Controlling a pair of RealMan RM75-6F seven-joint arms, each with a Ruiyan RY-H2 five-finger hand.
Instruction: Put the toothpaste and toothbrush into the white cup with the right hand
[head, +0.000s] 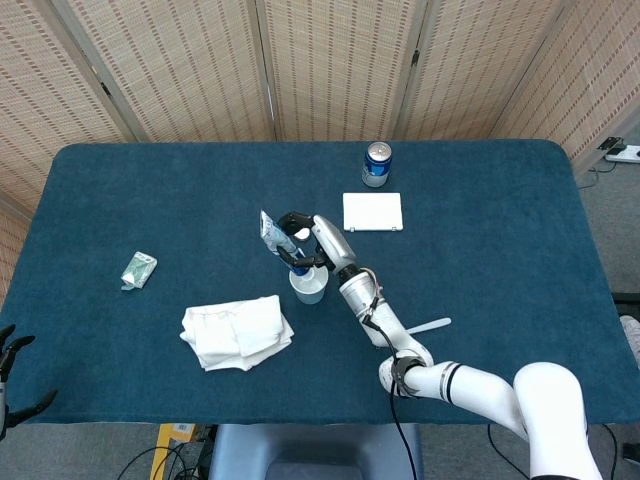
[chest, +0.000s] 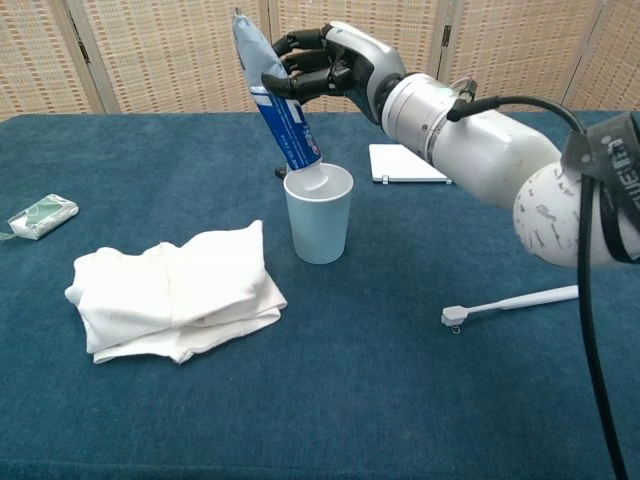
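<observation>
My right hand (chest: 325, 68) (head: 305, 240) grips the blue and white toothpaste tube (chest: 277, 105) (head: 274, 237) by its upper part. The tube hangs cap down and tilted, with its cap inside the mouth of the white cup (chest: 319, 213) (head: 309, 285) at the table's middle. The grey toothbrush (chest: 510, 301) (head: 432, 324) lies flat on the cloth to the right of the cup, bristle head toward the cup. My left hand (head: 10, 365) shows only at the lower left edge of the head view, fingers spread, holding nothing.
A folded white towel (chest: 175, 290) lies left of the cup. A small green packet (chest: 41, 216) sits at the far left. Behind the cup are a white flat box (head: 372, 211) and a blue can (head: 376, 164).
</observation>
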